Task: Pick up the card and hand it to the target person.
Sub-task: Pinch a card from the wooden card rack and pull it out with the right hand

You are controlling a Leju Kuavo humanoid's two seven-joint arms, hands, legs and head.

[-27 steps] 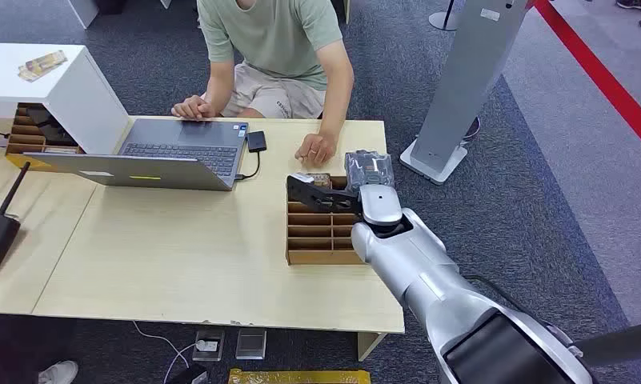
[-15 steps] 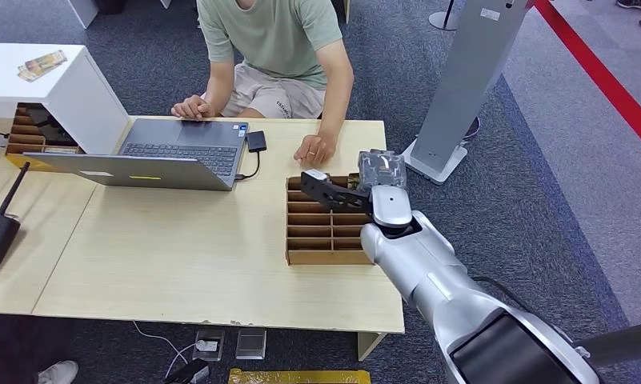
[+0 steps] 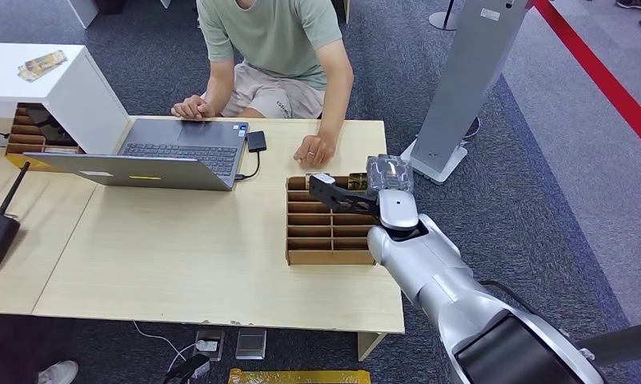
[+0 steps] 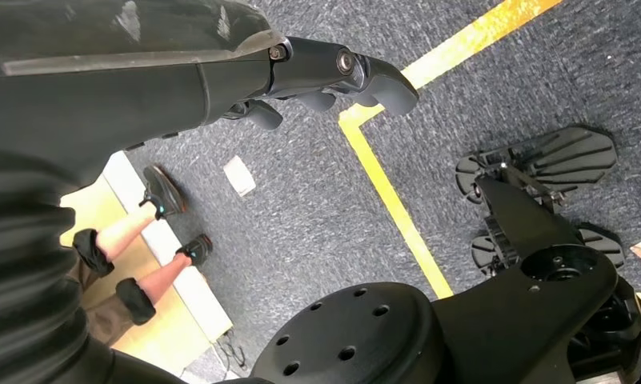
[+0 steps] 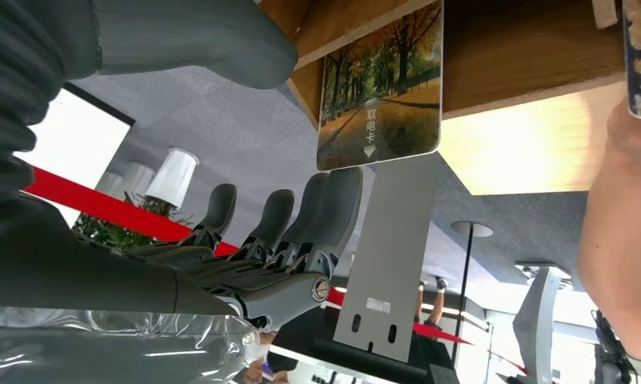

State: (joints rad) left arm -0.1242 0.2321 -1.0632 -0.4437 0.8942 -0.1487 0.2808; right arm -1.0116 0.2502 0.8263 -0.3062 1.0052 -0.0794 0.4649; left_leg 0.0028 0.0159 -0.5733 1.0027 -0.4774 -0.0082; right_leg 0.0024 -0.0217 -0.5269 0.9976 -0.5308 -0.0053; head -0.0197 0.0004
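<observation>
Your right hand (image 5: pixel 245 240) has its fingers spread beside the thin, stiff card with the autumn-tree picture (image 5: pixel 381 84). It looks light and slippery, I think, so pinch its free bottom edge.

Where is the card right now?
In the right wrist view the card stands at the wooden organizer's edge, right hand fingertips close to it, beside the person's hand.

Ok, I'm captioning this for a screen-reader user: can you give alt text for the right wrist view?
The robot's right hand reaches toward a card printed with autumn trees, fingers just beneath its edge and thumb to one side. The card stands in a wooden organizer, with a person's arm nearby.
</observation>
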